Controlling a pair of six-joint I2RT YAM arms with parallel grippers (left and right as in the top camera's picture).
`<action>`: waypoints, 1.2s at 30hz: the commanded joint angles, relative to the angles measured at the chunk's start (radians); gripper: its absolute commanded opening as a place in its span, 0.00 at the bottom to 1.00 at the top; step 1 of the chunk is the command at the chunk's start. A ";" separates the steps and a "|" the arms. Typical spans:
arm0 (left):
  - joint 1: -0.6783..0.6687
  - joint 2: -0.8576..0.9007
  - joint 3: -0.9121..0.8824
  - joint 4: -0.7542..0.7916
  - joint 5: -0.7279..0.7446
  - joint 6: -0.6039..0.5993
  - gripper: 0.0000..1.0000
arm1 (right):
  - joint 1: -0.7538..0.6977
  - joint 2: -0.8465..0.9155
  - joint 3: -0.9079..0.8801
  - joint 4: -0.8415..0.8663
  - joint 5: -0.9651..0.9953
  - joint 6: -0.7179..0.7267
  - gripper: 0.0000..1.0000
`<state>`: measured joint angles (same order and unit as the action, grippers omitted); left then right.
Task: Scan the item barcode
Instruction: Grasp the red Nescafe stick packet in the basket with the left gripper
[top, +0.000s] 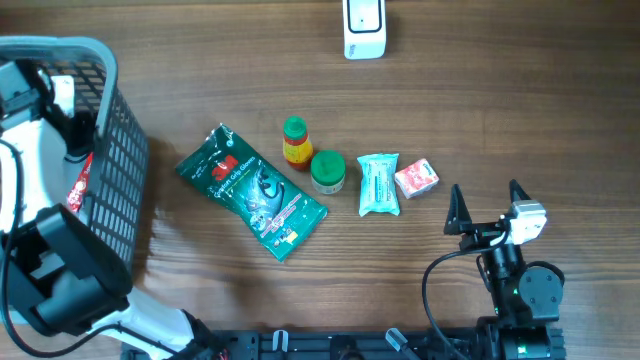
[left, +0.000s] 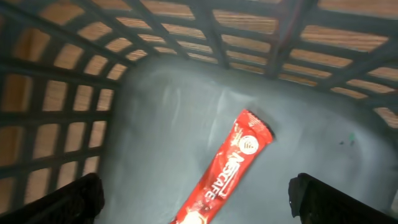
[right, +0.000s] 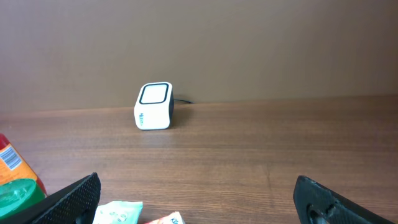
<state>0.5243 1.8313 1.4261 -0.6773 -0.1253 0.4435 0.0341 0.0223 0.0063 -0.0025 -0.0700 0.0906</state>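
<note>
My left jaws: spread wide inside the basket (left: 62, 106), with one dark finger (left: 68, 202) in each lower corner of my left wrist view, pinching nothing.
Nescafé sachet (left: 227, 168): red, lying slantwise on the basket's grey floor between those fingers and touching neither; its lower end runs off the frame.
Left wrist only: the sachet's lettering and the basket floor. Overhead gives just a red sliver through the basket's open top.
My left arm (top: 35, 170): bent over the basket's rim at the bench's left edge.
My right jaws: spread and empty, well above the bench (right: 249, 149), facing its far side.
Off to their left: teal packet (right: 118, 213), red-and-white carton (right: 165, 219), green-lidded jar (right: 15, 196) and yellow bottle (right: 12, 165), all cut by the frame.
Overhead only: a green pouch (top: 250, 192) lying left of the bottle, near the basket.
Scanner (right: 153, 106): white, upright at the bench's far side, well apart from everything. My right wrist shows its dark-rimmed top.
</note>
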 joint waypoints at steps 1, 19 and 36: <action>0.075 0.051 -0.002 -0.039 0.196 0.134 1.00 | 0.004 0.000 -0.001 0.003 0.010 0.017 1.00; 0.107 0.314 -0.099 -0.077 0.165 0.283 0.30 | 0.004 0.000 -0.001 0.003 0.010 0.017 1.00; 0.102 -0.050 0.147 -0.176 0.124 0.034 0.04 | 0.004 0.001 -0.001 0.003 0.010 0.017 1.00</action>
<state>0.6216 1.9656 1.4761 -0.8619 0.0162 0.5621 0.0341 0.0223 0.0063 -0.0025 -0.0696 0.0906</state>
